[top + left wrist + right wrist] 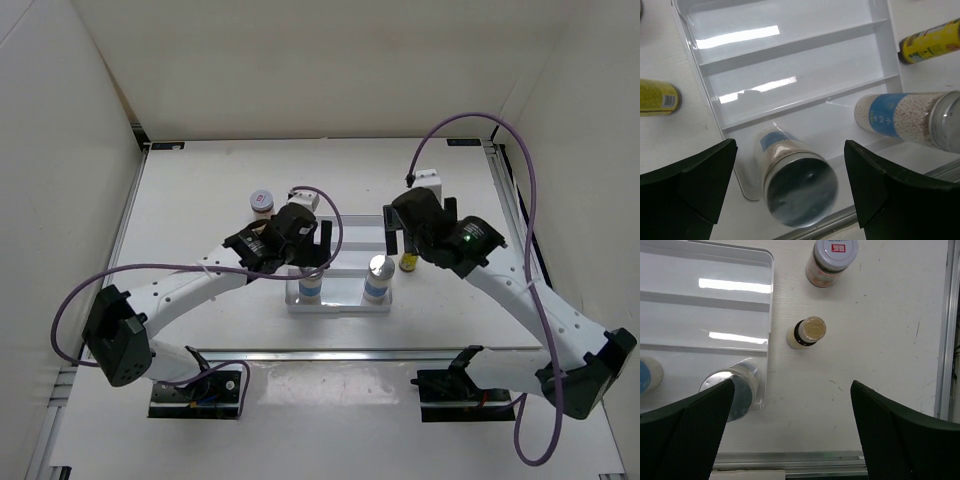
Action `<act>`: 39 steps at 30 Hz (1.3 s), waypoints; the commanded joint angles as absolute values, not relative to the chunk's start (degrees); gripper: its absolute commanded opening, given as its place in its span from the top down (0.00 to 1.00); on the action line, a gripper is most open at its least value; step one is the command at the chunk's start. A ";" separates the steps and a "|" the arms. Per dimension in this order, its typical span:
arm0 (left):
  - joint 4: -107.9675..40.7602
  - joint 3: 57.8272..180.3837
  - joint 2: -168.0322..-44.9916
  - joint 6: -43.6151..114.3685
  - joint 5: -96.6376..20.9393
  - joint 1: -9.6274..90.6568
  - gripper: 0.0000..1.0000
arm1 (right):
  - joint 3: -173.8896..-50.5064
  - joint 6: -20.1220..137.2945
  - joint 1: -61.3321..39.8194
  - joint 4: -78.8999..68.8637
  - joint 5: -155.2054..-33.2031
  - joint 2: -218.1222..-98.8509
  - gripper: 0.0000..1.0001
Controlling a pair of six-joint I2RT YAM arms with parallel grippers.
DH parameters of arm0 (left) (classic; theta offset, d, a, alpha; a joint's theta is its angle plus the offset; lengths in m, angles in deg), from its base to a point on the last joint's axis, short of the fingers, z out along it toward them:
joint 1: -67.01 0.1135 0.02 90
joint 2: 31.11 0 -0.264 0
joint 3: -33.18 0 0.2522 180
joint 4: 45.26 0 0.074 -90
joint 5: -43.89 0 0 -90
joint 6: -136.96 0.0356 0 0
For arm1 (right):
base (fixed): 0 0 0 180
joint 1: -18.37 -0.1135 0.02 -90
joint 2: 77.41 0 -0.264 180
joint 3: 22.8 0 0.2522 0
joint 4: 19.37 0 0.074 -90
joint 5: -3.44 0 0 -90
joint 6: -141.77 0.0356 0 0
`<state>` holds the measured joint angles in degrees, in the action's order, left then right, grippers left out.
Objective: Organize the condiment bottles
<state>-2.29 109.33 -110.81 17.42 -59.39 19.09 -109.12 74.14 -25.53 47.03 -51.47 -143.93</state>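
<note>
My left hand (790, 145) straddles, open and untouching, the silver-capped bottle (800, 192) upright in the tray (790, 47), while my right hand (792, 385) hangs open above a slim bottle (807, 332).

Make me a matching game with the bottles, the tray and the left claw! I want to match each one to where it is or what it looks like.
Things:
1. silver-capped bottle
2. yellow-label bottle
3. left claw
4. tray

Matches:
a. open wide
b. white all over
c. standing in the tray
d. on the table, outside the tray

Pairs: 1-c, 2-d, 3-a, 4-b.
</note>
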 commanded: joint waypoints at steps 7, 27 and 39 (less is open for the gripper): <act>1.46 118.13 -100.29 22.61 -67.99 18.50 0.00 | -109.34 75.15 -13.45 44.57 -59.66 -151.75 0.00; 4.97 111.18 -92.19 23.40 -68.08 25.88 0.00 | -106.52 74.97 -8.08 40.35 -64.77 -162.66 0.36; 4.97 110.66 -92.19 23.40 -67.03 26.41 0.00 | -106.00 74.45 -6.94 39.83 -66.70 -162.05 0.83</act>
